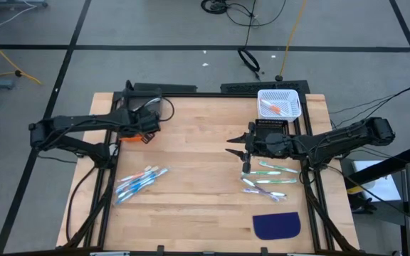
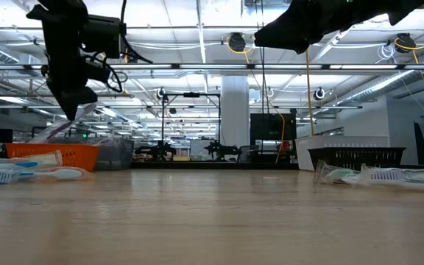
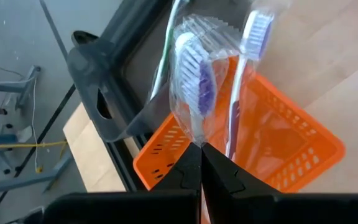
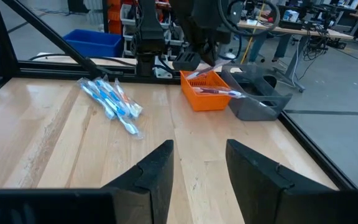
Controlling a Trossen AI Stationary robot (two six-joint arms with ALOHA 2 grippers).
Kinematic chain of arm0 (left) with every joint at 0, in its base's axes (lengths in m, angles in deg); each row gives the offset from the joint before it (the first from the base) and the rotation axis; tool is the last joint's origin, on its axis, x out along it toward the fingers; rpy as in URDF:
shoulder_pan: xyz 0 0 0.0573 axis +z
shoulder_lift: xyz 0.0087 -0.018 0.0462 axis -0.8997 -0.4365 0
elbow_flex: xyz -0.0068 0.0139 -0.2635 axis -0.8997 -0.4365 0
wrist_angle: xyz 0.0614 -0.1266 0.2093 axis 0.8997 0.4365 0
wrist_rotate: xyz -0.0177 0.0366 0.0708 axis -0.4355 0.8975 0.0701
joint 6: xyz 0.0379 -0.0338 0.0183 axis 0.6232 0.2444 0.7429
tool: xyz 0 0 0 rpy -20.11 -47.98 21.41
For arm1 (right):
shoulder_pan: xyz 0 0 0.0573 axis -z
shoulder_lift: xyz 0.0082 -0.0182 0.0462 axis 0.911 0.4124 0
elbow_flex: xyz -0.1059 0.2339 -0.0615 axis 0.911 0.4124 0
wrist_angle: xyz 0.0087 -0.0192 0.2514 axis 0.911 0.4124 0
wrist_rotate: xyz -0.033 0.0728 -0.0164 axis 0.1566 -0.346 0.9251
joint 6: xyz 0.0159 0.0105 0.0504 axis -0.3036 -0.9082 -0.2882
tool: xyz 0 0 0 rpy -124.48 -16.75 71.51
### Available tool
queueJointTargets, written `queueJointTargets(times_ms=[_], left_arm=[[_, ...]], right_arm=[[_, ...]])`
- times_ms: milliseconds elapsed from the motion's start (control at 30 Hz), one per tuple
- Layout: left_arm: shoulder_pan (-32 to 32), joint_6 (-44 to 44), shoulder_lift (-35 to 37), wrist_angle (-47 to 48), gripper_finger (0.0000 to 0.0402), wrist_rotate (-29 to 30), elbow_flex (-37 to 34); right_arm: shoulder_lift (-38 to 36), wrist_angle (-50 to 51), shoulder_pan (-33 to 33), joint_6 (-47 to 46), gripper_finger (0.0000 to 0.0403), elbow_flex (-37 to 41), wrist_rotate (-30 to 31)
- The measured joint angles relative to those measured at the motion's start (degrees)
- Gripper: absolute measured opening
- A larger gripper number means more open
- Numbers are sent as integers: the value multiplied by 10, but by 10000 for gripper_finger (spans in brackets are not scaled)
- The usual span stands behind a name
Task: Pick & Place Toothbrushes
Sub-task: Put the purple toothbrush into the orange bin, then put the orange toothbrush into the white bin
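Spanning the scene, wood table (image 1: pixel 198 142). Orange basket (image 3: pixel 278 146) at its left edge w/ left gripper (image 3: pixel 201 168) above, fingers clamped on a wrapped toothbrush (image 3: pixel 194 81). Right gripper (image 4: pixel 197 165) mid-table, fingers apart, beside loose toothbrushes (image 1: pixel 267 179).

Orange basket (image 1: pixel 129 136), white basket (image 1: pixel 279 103), dark blue mat (image 1: pixel 276 226) on wooden table (image 1: pixel 198 185).

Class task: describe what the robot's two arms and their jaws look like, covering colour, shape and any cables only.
Both arms are dark, nearly black, slim and jointed. The left gripper carries a boxy wrist block with loose black cables looping round it. The right gripper ends in two pointed, wedge-shaped jaws, matte black; in its wrist view they look broad and angular, with stepped inner edges. No markings or labels are readable.
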Motion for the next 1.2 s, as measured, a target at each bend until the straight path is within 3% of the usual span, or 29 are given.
queueJointTargets(times_ms=[367,667,833,1000,1200], left_arm=[[10,16,0,-18,13,-26,-6],[10,12,0,-18,114,-36,-6],[9,3,8,-19,145,-33,-6],[-8,12,38,-22,149,-131,1],[-55,3,74,-22,150,-317,1]], right_arm=[[0,0,0,0,141,0,0],[0,0,0,0,141,0,0],[0,0,0,0,141,0,0],[0,0,0,0,141,0,0],[0,-1,0,0,141,0,0]])
